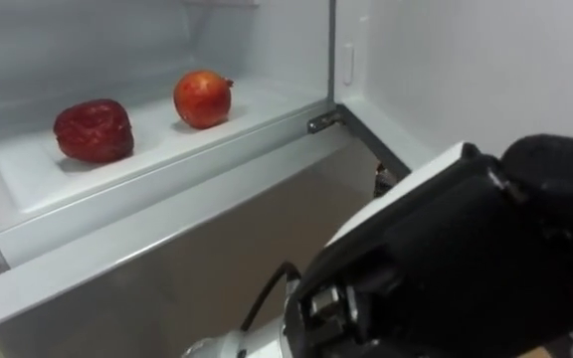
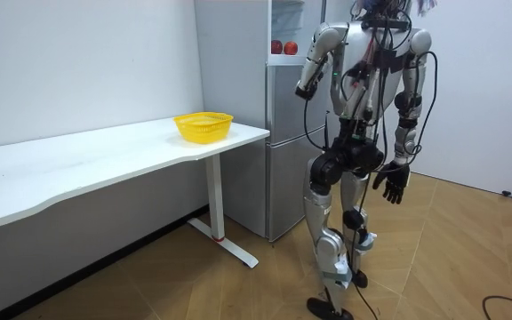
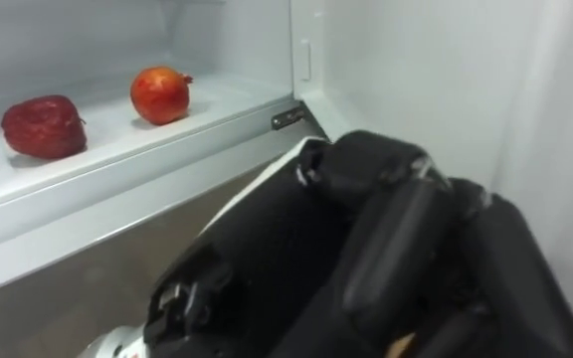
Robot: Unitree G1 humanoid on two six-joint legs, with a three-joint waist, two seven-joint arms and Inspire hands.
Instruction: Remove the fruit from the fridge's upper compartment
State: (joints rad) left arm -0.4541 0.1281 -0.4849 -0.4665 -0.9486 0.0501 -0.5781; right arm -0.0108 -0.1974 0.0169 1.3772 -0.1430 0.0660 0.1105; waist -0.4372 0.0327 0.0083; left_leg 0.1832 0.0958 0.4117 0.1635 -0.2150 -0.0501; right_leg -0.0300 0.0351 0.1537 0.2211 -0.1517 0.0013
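Upper fridge (image 2: 284, 124) open. Two fruits on its white shelf (image 1: 167, 151), one of each kind, set apart: a dark red fruit (image 1: 93, 130), wrinkled and lumpy, toward the robot's left; a rounder orange-red fruit (image 1: 203, 97), smooth, with a small crown, farther back. Neither is touched. Left hand (image 1: 446, 249) raised close before the camera, back showing; cannot tell its grip. Right hand (image 2: 394, 185) hangs at the side, fingers loose. One yellow basket (image 2: 204, 125) on the white table (image 2: 105, 153).

Bright even light inside the upper fridge (image 1: 167, 159), soft shadows beside dark red fruit (image 1: 94, 130) and pomegranate (image 1: 203, 97), room evenly lit
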